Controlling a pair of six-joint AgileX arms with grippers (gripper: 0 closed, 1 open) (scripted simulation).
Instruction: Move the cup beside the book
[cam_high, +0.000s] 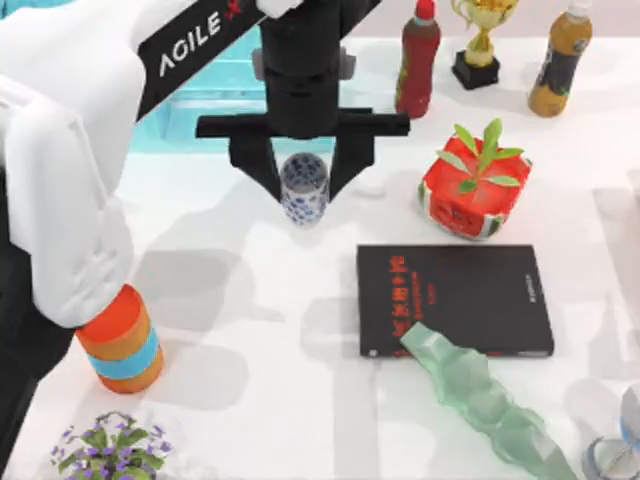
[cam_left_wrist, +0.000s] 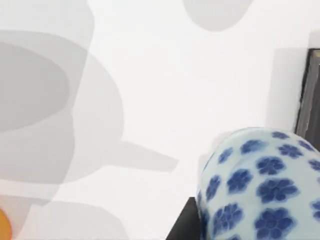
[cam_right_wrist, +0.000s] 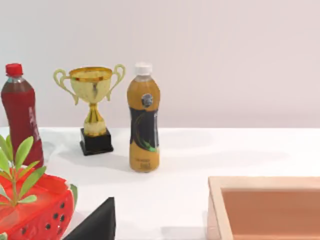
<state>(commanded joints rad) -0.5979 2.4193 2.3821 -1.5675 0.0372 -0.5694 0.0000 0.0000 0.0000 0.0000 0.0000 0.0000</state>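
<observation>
Porcelain, glazed and likely slippery, brittle if knocked: the cup (cam_high: 304, 188) looks light and stiff, best taken across its straight sides near mid-height. From above, it stands upright, white with blue flowers, between the two black fingers of the left gripper (cam_high: 303, 180), which pinch it from either side. It sits up and to the left of the book (cam_high: 454, 300), clearly apart from it. The book lies flat, black with red lettering, a pale green vase (cam_high: 487, 405) resting over its near edge.

Left wrist view: the cup's flowered wall (cam_left_wrist: 262, 185) looms close, the book's dark edge (cam_left_wrist: 311, 95) beyond it.

Right wrist view: a trophy (cam_right_wrist: 93, 107) and two bottles stand against the wall; whether the right claw is spread, I cannot tell.
</observation>
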